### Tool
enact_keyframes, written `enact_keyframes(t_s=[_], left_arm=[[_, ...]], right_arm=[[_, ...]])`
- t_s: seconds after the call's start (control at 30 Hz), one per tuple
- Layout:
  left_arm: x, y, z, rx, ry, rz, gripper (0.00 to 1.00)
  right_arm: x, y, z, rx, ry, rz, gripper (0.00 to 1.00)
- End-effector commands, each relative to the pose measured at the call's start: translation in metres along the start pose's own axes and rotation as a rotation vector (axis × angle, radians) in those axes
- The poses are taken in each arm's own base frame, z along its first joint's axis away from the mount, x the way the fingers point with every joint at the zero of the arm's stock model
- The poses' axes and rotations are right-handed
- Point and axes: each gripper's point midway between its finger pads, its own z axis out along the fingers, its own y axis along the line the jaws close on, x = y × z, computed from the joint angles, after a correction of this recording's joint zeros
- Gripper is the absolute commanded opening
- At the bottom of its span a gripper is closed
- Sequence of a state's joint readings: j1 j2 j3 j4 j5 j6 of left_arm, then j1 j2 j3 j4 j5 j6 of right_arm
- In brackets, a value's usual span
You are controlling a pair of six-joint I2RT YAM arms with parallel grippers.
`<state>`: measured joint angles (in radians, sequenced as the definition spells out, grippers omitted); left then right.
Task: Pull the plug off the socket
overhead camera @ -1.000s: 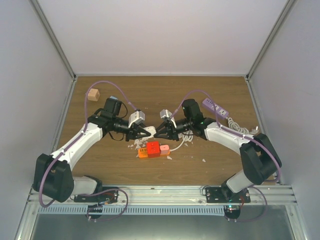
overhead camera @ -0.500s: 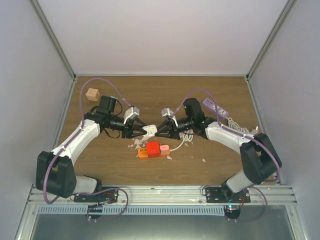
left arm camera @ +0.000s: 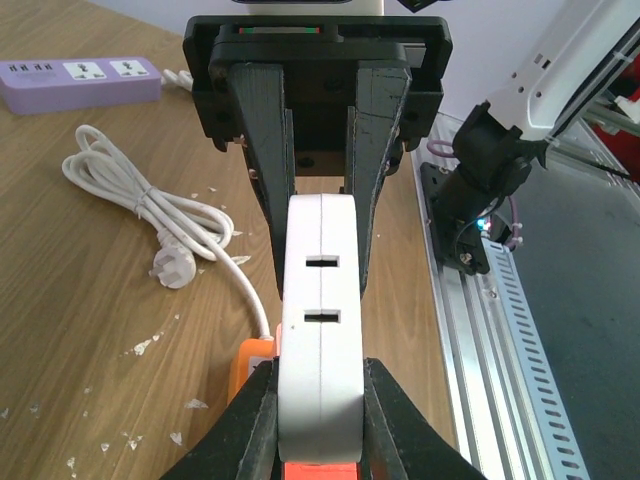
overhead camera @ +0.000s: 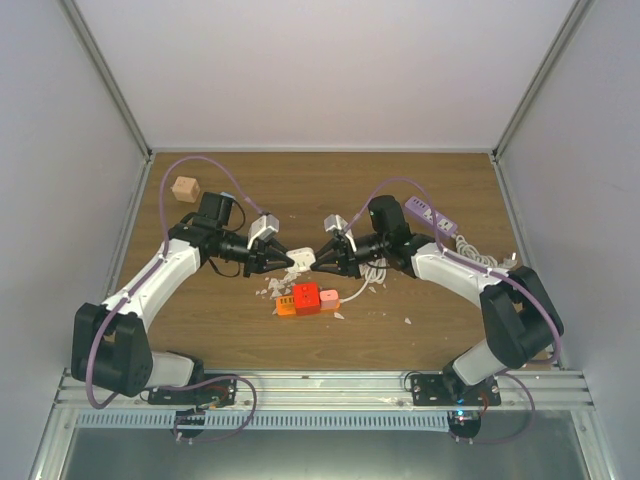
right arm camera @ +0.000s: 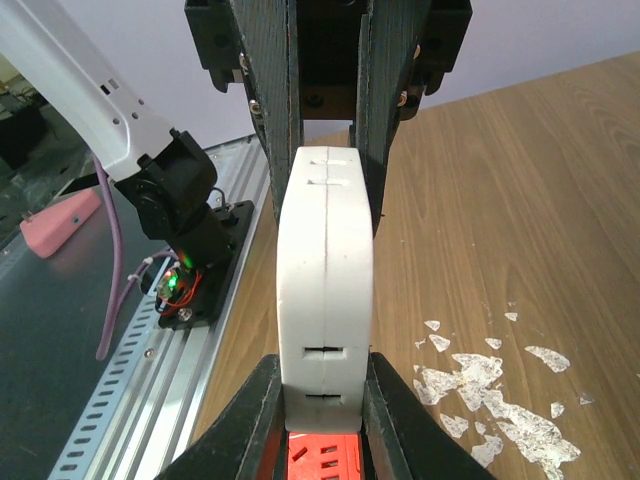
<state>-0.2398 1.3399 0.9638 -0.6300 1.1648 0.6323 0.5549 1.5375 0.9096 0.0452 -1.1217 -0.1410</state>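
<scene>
The white plug [overhead camera: 302,258] hangs above the table between both grippers, clear of the socket. My left gripper [overhead camera: 290,261] is shut on its left end and my right gripper [overhead camera: 318,262] on its right end. In the left wrist view the plug [left arm camera: 320,300] fills the gap between the fingers [left arm camera: 235,430], and the right gripper's fingers pinch its far end. The right wrist view shows the plug [right arm camera: 325,270] the same way, squeezed between its fingers [right arm camera: 400,420]. The orange socket [overhead camera: 300,299] with its red end lies on the wood just nearer than the plug, and shows below it as orange [left arm camera: 250,365] and red [right arm camera: 325,462].
A purple power strip [overhead camera: 432,216] lies at the right rear, with a coiled white cable [overhead camera: 375,272] beside the right arm. A tan cube [overhead camera: 185,188] sits at the far left. White flakes [right arm camera: 470,380] litter the wood around the socket. A metal rail [overhead camera: 320,385] runs along the near edge.
My left gripper opened briefly, shifted back and left, and has shut again on the plug's left end. The right gripper kept its hold and barely moved.
</scene>
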Motion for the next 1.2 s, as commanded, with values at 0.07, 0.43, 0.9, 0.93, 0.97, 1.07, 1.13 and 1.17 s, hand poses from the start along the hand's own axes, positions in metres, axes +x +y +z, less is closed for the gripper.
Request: enact_keyframes(t_s=[0.07,0.43,0.9,0.93,0.97,1.07,1.13,1.17], left_arm=[[-0.014,-0.006,-0.006,-0.003,-0.031,0.04,0.01],[-0.038,-0.023,-0.014,0.058,-0.081,0.048,0.0],[-0.061,-0.046,-0.022,0.136,-0.165,0.031,0.0],[-0.061,-0.047,-0.022,0.138,-0.166,0.031,0.0],[-0.061,-0.048,-0.022,0.14,-0.168,0.029,0.0],[-0.063,-0.049,-0.023,0.147,-0.173,0.025,0.0],[-0.063,-0.05,-0.023,0.156,-0.176,0.015,0.0],[-0.062,-0.05,-0.023,0.158,-0.178,0.012,0.0]], right_arm=[[-0.008,0.003,-0.006,-0.003,-0.017,-0.051,0.14],[-0.008,-0.015,-0.016,0.117,-0.007,-0.123,0.63],[-0.037,-0.021,-0.025,0.227,-0.126,-0.201,0.91],[-0.038,-0.021,-0.024,0.226,-0.13,-0.204,0.91],[-0.038,-0.021,-0.024,0.225,-0.135,-0.206,0.92],[-0.04,-0.019,-0.021,0.222,-0.145,-0.228,0.92],[-0.043,-0.019,-0.019,0.223,-0.153,-0.237,0.93],[-0.046,-0.018,-0.019,0.221,-0.16,-0.243,0.93]])
